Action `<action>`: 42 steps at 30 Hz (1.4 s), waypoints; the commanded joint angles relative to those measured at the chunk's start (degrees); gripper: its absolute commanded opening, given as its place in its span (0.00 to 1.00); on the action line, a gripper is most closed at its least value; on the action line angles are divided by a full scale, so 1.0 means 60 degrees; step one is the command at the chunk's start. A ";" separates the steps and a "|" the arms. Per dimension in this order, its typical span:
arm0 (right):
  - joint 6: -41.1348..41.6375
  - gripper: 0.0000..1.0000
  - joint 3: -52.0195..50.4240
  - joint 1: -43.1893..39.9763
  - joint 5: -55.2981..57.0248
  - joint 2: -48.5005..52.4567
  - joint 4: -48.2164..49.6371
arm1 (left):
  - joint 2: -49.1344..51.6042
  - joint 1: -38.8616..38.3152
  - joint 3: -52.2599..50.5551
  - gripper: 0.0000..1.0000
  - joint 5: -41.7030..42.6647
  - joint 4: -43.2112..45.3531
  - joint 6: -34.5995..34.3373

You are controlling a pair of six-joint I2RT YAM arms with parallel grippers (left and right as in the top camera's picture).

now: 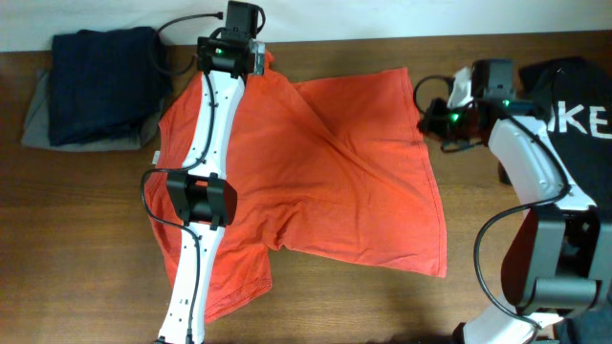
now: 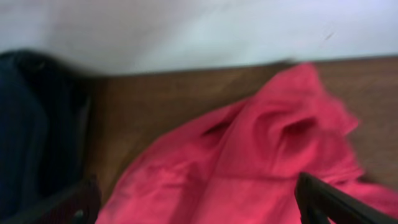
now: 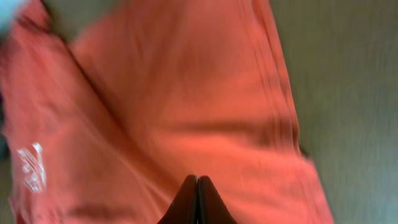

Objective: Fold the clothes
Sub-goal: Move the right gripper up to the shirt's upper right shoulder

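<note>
The clothes, one orange-red T-shirt (image 1: pixel 325 182), lie spread and creased across the middle of the table. My left gripper (image 1: pixel 234 57) hangs over the shirt's bunched far-left corner near the back edge. In the left wrist view that gripper (image 2: pixel 196 196) is open, its fingers wide apart with rumpled red cloth (image 2: pixel 261 155) below and nothing between them. My right gripper (image 1: pixel 427 119) is at the shirt's right edge. In the right wrist view it (image 3: pixel 198 180) is shut, tips pressed together above the cloth (image 3: pixel 186 106). A small white print (image 3: pixel 31 165) shows at the left.
A stack of folded dark navy and grey garments (image 1: pixel 96 86) sits at the back left, also seen in the left wrist view as a dark pile (image 2: pixel 31 137). A black garment with white lettering (image 1: pixel 574 105) lies at the far right under the right arm. The table's back edge meets a white wall.
</note>
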 commanded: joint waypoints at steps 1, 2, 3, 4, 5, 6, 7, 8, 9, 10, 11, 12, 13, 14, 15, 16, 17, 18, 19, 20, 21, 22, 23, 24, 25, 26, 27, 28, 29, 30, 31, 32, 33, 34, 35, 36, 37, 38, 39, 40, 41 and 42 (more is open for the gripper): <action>0.0280 0.04 0.1096 0.0189 0.0146 0.0423 0.0361 | -0.0175 -0.0029 0.0222 0.99 -0.0546 -0.0543 -0.0066; 0.0280 0.04 0.1384 0.0255 0.0233 0.0601 0.0361 | -0.0197 -0.0029 0.0222 0.99 -0.0546 -0.0688 -0.0066; 0.0277 0.05 0.1738 0.0328 0.0328 0.0860 0.0346 | -0.0197 -0.0025 0.0222 0.99 -0.0546 -0.0809 -0.0069; 0.0280 0.05 0.2091 0.0401 0.0441 0.1162 0.0346 | -0.0197 -0.0018 0.0222 0.99 -0.0546 -0.0958 -0.0066; 0.0280 0.05 0.2444 0.0477 0.0525 0.1486 0.0342 | -0.0197 -0.0007 0.0222 0.99 -0.0546 -0.1147 -0.0069; 0.0277 0.05 0.2732 0.0532 0.0583 0.1770 0.0346 | -0.0200 0.0000 0.0222 0.99 -0.0546 -0.1304 -0.0066; 0.0277 0.05 0.3027 0.0572 0.0627 0.2065 0.0306 | -0.0200 0.0018 0.0222 0.99 -0.0543 -0.1504 -0.0066; 0.0280 0.05 0.3370 0.0608 0.0630 0.2393 0.0248 | -0.0200 0.0036 0.0222 0.99 -0.0521 -0.1719 -0.0066; 0.0280 0.05 0.3646 0.0608 0.0630 0.2685 0.0248 | -0.0200 0.0055 0.0222 0.99 -0.0521 -0.1880 -0.0069; 0.0288 0.05 0.3850 0.0605 0.0630 0.2896 0.0259 | -0.0200 0.0069 0.0222 0.99 -0.0514 -0.2091 -0.0066; 0.0288 0.05 0.4047 0.0605 0.0674 0.3133 0.0310 | -0.0200 0.0084 0.0222 0.99 -0.0503 -0.2313 -0.0069; 0.0284 0.05 0.4193 0.0605 0.0776 0.3322 0.0350 | -0.0200 0.0102 0.0222 0.99 -0.0470 -0.2503 -0.0076; 0.0284 0.05 0.4346 0.0605 0.0943 0.3519 0.0361 | -0.0200 0.0117 0.0222 0.99 -0.0430 -0.2718 -0.0168; 0.0280 0.06 0.4452 0.0605 0.1075 0.3668 0.0372 | -0.0200 0.0127 0.0222 0.99 -0.0368 -0.2881 -0.0251; 0.0273 0.06 0.4539 0.0605 0.1129 0.3843 0.0444 | -0.0200 0.0127 0.0219 0.99 -0.0288 -0.3034 -0.0335; 0.0277 0.06 0.4564 0.0612 0.1115 0.3993 0.0590 | -0.0200 0.0127 0.0219 0.99 -0.0157 -0.3147 -0.0437; 0.0280 0.05 0.4561 0.0623 0.1078 0.4087 0.0743 | -0.0200 0.0127 0.0219 0.99 -0.0022 -0.3228 -0.0525; 0.0280 0.06 0.4561 0.0645 0.1082 0.4204 0.0922 | -0.0200 0.0124 0.0219 0.99 0.0113 -0.3275 -0.0535; 0.0280 0.06 0.4561 0.0678 0.1093 0.4320 0.1096 | -0.0200 0.0124 0.0219 0.99 0.0251 -0.3297 -0.0565; 0.0288 0.06 0.4561 0.0714 0.1075 0.4419 0.1275 | -0.0200 0.0124 0.0219 0.99 0.0433 -0.3311 -0.0594; 0.0284 0.07 0.4561 0.0758 0.1067 0.4521 0.1450 | -0.0200 0.0124 0.0219 0.99 0.0656 -0.3319 -0.0594; 0.0284 0.07 0.4561 0.0812 0.1093 0.4601 0.1577 | -0.0200 0.0124 0.0219 0.99 0.0882 -0.3340 -0.0594; 0.0288 0.07 0.4561 0.0863 0.1093 0.4681 0.1719 | -0.0200 0.0124 0.0219 0.99 0.1104 -0.3373 -0.0594; 0.0284 0.07 0.4561 0.0900 0.1096 0.4790 0.1865 | -0.0200 0.0124 0.0219 0.99 0.1319 -0.3417 -0.0594; 0.0324 0.08 0.4561 0.0929 0.1096 0.4845 0.1978 | -0.0200 0.0113 0.0219 0.99 0.1519 -0.3472 -0.0594; 0.0335 0.08 0.4561 0.0969 0.1089 0.4943 0.2098 | -0.0200 0.0113 0.0219 0.99 0.1654 -0.3530 -0.0594; 0.0364 0.09 0.4561 0.0994 0.1093 0.4965 0.2167 | -0.0200 0.0113 0.0211 0.99 0.1785 -0.3581 -0.0594; 0.0357 0.09 0.4561 0.1013 0.1096 0.5038 0.2240 | -0.0200 0.0113 0.0200 0.99 0.1887 -0.3676 -0.0594; 0.0361 0.09 0.4561 0.1038 0.1096 0.5089 0.2324 | -0.0200 0.0113 0.0200 0.99 0.2007 -0.3865 -0.0594; 0.0361 0.08 0.4561 0.1053 0.1111 0.5140 0.2401 | -0.0200 0.0113 0.0200 0.99 0.2044 -0.4029 -0.0594; 0.0364 0.09 0.4561 0.1056 0.1137 0.5191 0.2470 | -0.0200 0.0113 0.0200 0.99 0.2036 -0.4193 -0.0594; 0.0397 0.09 0.4561 0.1056 0.1209 0.5238 0.2539 | -0.0200 0.0113 0.0200 0.99 0.2033 -0.4331 -0.0594; 0.0492 0.08 0.4561 0.1056 0.1373 0.5275 0.2575 | -0.0200 0.0117 0.0200 0.99 0.2033 -0.4404 -0.0594; 0.0543 0.07 0.4561 0.1053 0.1596 0.5315 0.2594 | -0.0200 0.0117 0.0200 0.99 0.2033 -0.4455 -0.0594; 0.0539 0.06 0.4561 0.1053 0.1712 0.5384 0.2641 | -0.0200 0.0113 0.0200 0.99 0.2033 -0.4455 -0.0594; 0.0586 0.05 0.4561 0.1053 0.1847 0.5431 0.2648 | -0.0200 0.0117 0.0200 0.99 0.2033 -0.4455 -0.0594; 0.0608 0.05 0.4561 0.1053 0.1934 0.5548 0.2688 | -0.0200 0.0117 0.0200 0.99 0.2033 -0.4455 -0.0594; 0.0608 0.05 0.4561 0.1053 0.1945 0.5595 0.2714 | -0.0200 0.0117 0.0200 0.99 0.2033 -0.4455 -0.0594; 0.0605 0.05 0.4561 0.1053 0.1956 0.5683 0.2750 | -0.0200 0.0113 0.0200 0.99 0.2033 -0.4455 -0.0594; 0.0612 0.04 0.4561 0.1053 0.1942 0.5770 0.2798 | -0.0200 0.0113 0.0200 0.99 0.2033 -0.4455 -0.0594; 0.0645 0.04 0.4561 0.1053 0.1945 0.5887 0.2881 | -0.0200 0.0113 0.0200 0.99 0.2033 -0.4455 -0.0594; 0.0648 0.04 0.4561 0.1053 0.1938 0.5901 0.2918 | -0.0200 0.0117 0.0200 0.99 0.2033 -0.4455 -0.0594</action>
